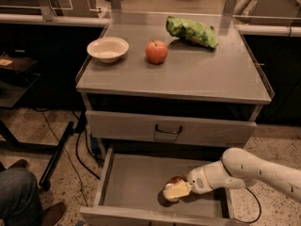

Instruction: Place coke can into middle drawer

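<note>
A wide, flat grey metal middle drawer (134, 187) is pulled out at the bottom of a grey metal bench (202, 76). The robot's white round arm (247, 168) reaches into it from the right side. At the end of the arm is the gripper (178, 190), low down inside the drawer, near the front and a bit to the right. Its pale yellow fingers (179, 189) are closed around a small red coke can (177, 180) with a silver metal end. The coke can is inside the middle drawer, lying tipped over, right down by the drawer floor. I cannot tell if it touches the floor.

Above the open drawer there is a shut grey drawer front (122, 126) with a small black handle (168, 130).

On top of the bench sit three things in a row. A round cream bowl (107, 49) is on the left. A round red apple (156, 52) is just beside it, in the middle. A crinkly green bag (192, 31) lies at the back on the right.

A leg in blue jeans (16, 197) shows in the bottom left corner, on the speckled floor (61, 126).
</note>
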Controlling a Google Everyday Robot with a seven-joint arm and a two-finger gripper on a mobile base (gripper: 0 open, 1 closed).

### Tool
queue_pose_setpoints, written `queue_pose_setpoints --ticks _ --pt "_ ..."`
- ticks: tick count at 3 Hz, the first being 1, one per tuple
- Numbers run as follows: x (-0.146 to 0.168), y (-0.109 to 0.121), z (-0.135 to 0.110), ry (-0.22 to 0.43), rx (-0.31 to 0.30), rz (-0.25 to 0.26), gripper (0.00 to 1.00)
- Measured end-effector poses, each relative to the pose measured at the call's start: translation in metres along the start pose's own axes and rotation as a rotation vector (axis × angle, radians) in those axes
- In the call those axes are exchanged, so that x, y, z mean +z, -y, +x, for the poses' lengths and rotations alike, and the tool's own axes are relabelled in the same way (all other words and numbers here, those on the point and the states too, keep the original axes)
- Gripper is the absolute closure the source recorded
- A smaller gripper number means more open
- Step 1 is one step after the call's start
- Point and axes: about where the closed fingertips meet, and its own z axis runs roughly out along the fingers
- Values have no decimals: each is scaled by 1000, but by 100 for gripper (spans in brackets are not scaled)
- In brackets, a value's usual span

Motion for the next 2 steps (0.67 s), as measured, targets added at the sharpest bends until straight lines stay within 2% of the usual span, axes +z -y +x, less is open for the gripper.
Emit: queue_pose_setpoints --ticks 1,2 --pt "2 0 0 1 2 0 100" --pt "15 -3 5 16 22 28 100"
